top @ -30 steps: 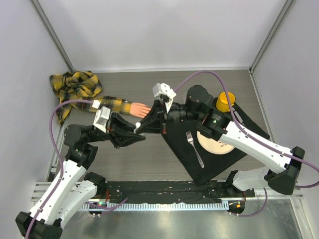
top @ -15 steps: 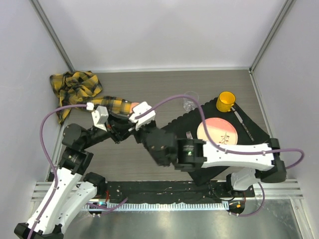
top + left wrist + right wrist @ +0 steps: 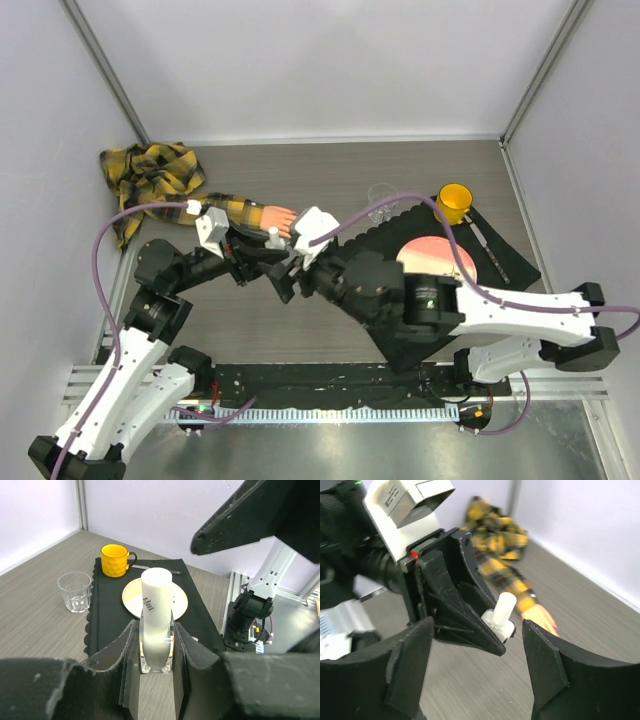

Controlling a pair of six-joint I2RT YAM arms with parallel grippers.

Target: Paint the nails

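The peach-pink fake hand (image 3: 276,218) lies on the table, poking out of a yellow-black plaid sleeve (image 3: 228,208); its nails are too small and blurred to make out. In the right wrist view the hand (image 3: 540,618) shows behind a small clear bottle with a white cap (image 3: 502,614). My left gripper (image 3: 156,656) is shut on that bottle (image 3: 156,611) and holds it upright just in front of the hand. My right gripper (image 3: 476,670) is open, its fingers standing wide either side of the bottle's cap without touching it.
A black mat (image 3: 505,262) at the right holds a plate (image 3: 445,252), a yellow mug (image 3: 455,203) and a utensil (image 3: 487,245). A clear glass (image 3: 380,203) stands by the mat's far edge. The rest of the plaid shirt (image 3: 150,170) is bunched at the back left.
My right gripper has gone from shut to wide open, and its arm still reaches in from the right. The left gripper has kept the bottle.
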